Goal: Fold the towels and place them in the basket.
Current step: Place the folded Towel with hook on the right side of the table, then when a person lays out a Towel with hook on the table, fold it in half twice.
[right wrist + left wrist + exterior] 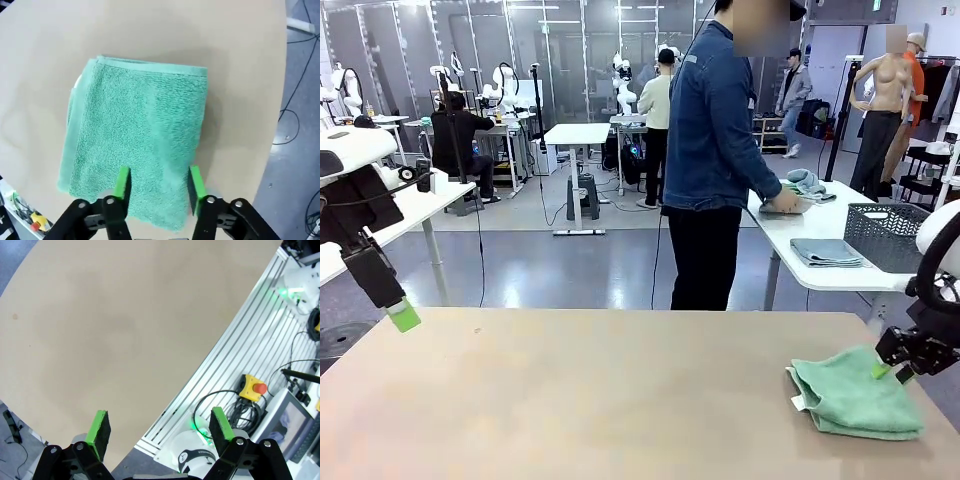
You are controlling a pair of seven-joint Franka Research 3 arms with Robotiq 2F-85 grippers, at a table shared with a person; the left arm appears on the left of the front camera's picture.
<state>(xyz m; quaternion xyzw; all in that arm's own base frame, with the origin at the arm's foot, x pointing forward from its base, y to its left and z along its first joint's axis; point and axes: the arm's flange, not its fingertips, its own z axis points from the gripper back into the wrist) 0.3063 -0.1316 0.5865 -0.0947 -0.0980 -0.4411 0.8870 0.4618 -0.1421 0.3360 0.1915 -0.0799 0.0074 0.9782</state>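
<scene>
Step in hand, as judged: fold looks finished, and the towel needs a fresh grip for transfer.

Right gripper (158, 175) hovers at the far right edge of the towel (140, 130). Its jaws are apart, one pad over the cloth, the other at its edge, pinching nothing. For a good grip, come down so the pads take every layer at once, and bite well in from the edge. A shallow pinch would probably lift the top ply alone and open the fold.

Left gripper (160, 415) hangs over bare table (570, 400) on the left side, jaws wide and empty.

Towel: mint-green terry, folded into a thick rectangle, near the table's right front corner. Edges roughly aligned, one corner slightly ragged. White tag (798, 403) peeks out at its left edge.

Basket (885, 235): dark mesh, on the white table beyond, well apart.
</scene>
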